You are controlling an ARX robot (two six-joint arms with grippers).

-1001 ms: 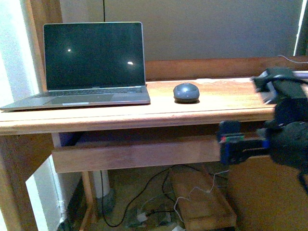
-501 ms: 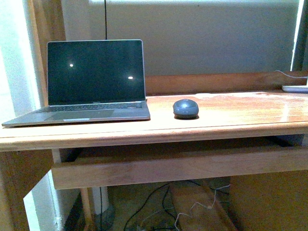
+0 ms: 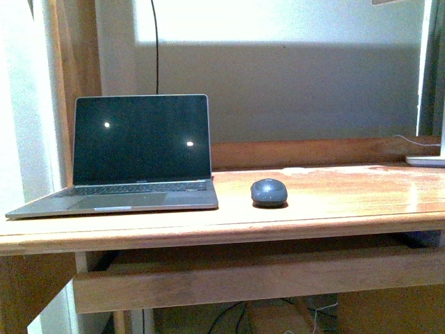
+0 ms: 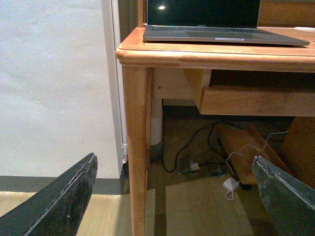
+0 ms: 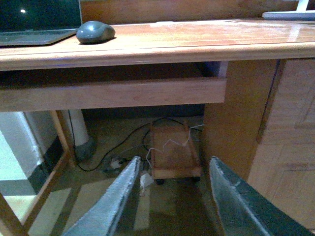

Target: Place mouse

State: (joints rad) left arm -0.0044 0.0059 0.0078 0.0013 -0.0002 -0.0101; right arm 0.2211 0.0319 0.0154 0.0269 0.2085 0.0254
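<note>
The mouse [image 3: 268, 192] is a small dark grey dome sitting on the wooden desk [image 3: 327, 209], just right of the open laptop [image 3: 139, 156]. It also shows in the right wrist view [image 5: 95, 32] on the desk top. Neither arm shows in the front view. My right gripper [image 5: 172, 206] is open and empty, low below the desk's front edge, well away from the mouse. My left gripper [image 4: 172, 196] is open and empty, low near the floor by the desk's leg [image 4: 135, 142].
A pull-out shelf [image 3: 257, 275] hangs under the desk top. Cables and a low wooden trolley [image 5: 174, 152] lie on the floor underneath. A white flat object [image 3: 425, 161] sits at the desk's far right. A cabinet side [image 5: 256, 128] stands by the right gripper.
The right arm has left the front view. The view has tilted upward, so desk, laptop and mouse sit lower in the picture. The mouse has not moved on the desk.
</note>
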